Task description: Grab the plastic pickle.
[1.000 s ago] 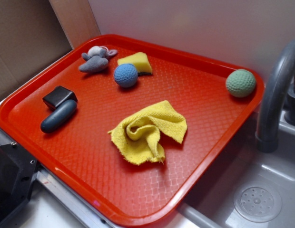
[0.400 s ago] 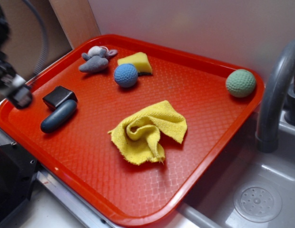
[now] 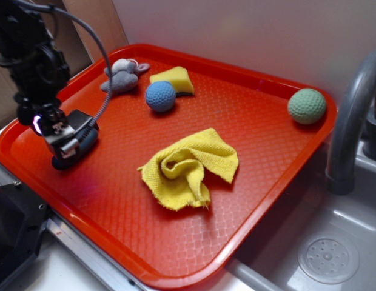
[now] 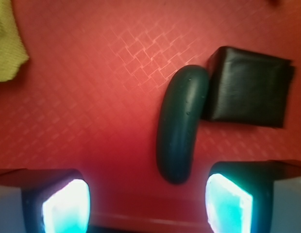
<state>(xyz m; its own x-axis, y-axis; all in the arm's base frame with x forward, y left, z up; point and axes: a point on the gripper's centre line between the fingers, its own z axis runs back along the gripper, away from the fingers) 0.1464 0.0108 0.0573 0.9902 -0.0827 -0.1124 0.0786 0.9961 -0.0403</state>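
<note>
The plastic pickle (image 4: 182, 126) is a smooth dark blue-grey capsule lying on the red tray (image 3: 255, 121) near its left edge. Its upper end touches a small black block (image 4: 247, 87). In the exterior view my gripper (image 3: 68, 147) hangs right over the pickle (image 3: 88, 142) and hides most of it. In the wrist view my gripper (image 4: 147, 204) is open, its two glowing fingertips (image 4: 65, 204) spread wide. The pickle's near end lies between them, closer to the right finger. Nothing is held.
On the tray lie a crumpled yellow cloth (image 3: 188, 167), a blue ball (image 3: 160, 96), a yellow sponge (image 3: 173, 79), a grey plush mouse (image 3: 122, 76) and a green ball (image 3: 307, 106). A grey faucet (image 3: 352, 121) and a sink (image 3: 327, 254) stand to the right.
The arm has come in from the left edge and moved down over the pickle and the black block. The objects on the tray have not moved.
</note>
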